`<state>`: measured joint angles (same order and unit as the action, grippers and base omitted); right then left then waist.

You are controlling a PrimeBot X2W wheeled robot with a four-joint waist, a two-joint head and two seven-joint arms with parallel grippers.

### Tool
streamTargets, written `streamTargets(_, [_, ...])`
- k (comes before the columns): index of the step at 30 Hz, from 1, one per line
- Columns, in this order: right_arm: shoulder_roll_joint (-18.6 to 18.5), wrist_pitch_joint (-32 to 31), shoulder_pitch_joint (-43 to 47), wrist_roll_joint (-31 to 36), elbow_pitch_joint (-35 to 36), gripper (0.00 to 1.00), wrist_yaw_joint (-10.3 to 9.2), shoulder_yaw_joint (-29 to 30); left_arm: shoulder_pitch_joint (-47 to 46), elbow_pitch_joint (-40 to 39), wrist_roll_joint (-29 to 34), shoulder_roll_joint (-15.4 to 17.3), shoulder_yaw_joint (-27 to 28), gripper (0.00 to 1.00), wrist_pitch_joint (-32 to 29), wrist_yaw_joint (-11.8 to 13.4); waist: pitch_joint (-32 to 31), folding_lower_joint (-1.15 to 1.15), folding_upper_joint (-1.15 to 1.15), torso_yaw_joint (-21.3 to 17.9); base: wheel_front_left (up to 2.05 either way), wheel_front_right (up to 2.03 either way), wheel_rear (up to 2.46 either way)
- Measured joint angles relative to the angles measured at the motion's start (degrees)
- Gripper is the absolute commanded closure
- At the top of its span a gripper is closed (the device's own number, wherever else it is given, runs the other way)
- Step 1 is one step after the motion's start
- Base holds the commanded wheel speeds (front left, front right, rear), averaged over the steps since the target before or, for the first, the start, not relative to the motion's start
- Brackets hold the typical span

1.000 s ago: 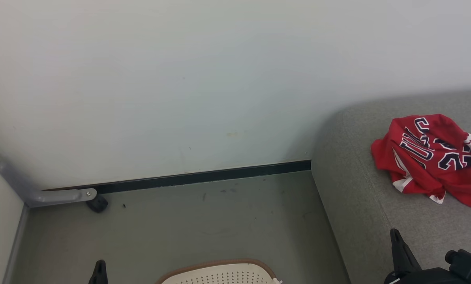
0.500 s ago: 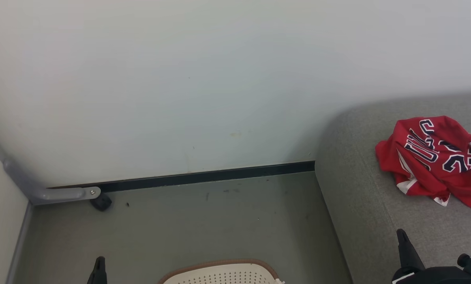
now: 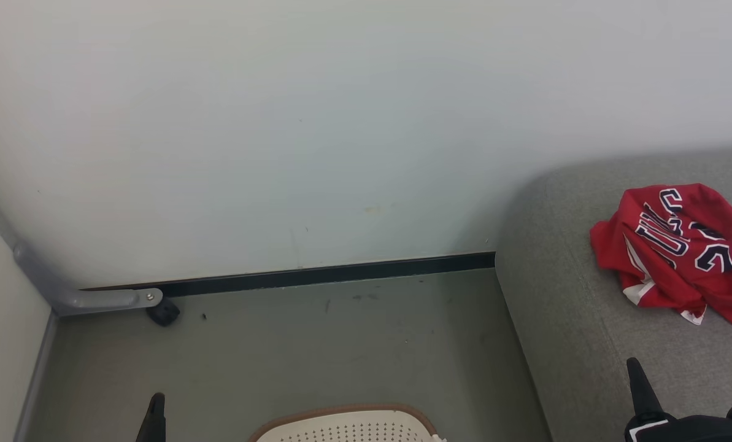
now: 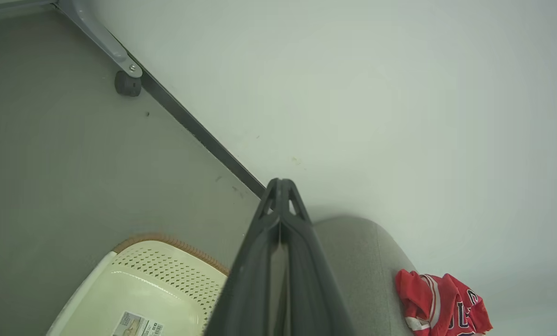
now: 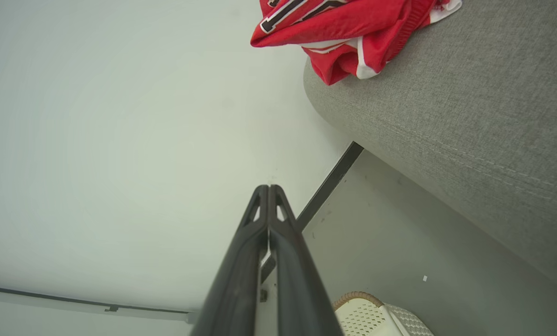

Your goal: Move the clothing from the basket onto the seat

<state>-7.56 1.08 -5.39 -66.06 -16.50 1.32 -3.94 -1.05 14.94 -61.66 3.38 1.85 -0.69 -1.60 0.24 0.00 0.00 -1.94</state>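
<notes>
The clothing [image 3: 678,245], a crumpled red jersey with navy white-outlined lettering, lies on the grey seat [image 3: 562,307] at the right. The cream perforated basket [image 3: 347,423] with its brown rim peeks in at the bottom middle. My left gripper [image 3: 156,408] rises left of the basket and my right gripper [image 3: 637,377] stands over the seat's front, apart from the jersey. In the left wrist view my left gripper [image 4: 281,186] is shut on nothing, above the basket [image 4: 157,280], whose visible inside holds a paper label. In the right wrist view my right gripper [image 5: 269,191] is shut and bare, below the clothing [image 5: 348,28].
A pale wall with a black skirting strip [image 3: 316,276] runs behind. A grey metal bracket [image 3: 89,299] with a dark wheel [image 3: 163,313] sits at the floor's far left corner. Grey-green floor [image 3: 292,356] lies between the basket, the wall and the seat's rounded side.
The whole head picture has slid a little to the right, so the camera has turned. My right gripper shows slightly lower and further right. Both grippers stay shut; the jersey lies as before.
</notes>
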Motion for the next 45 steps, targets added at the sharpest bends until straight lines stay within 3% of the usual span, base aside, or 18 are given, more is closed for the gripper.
streamTargets(35, [4.78,-7.17,0.0,-24.5,-0.55,1.0,5.32,11.14,-3.41,1.86,-28.44,-0.88,3.24,1.0,-5.65,-5.06,-0.14,0.0,0.0,1.88,0.0,0.0,0.0])
streamTargets(45, [5.03,-7.57,0.0,-25.36,-0.6,1.0,5.58,11.59,-3.51,2.02,-29.99,-1.0,3.36,1.0,-5.82,-5.52,-0.14,0.0,0.0,1.94,0.0,0.0,0.0])
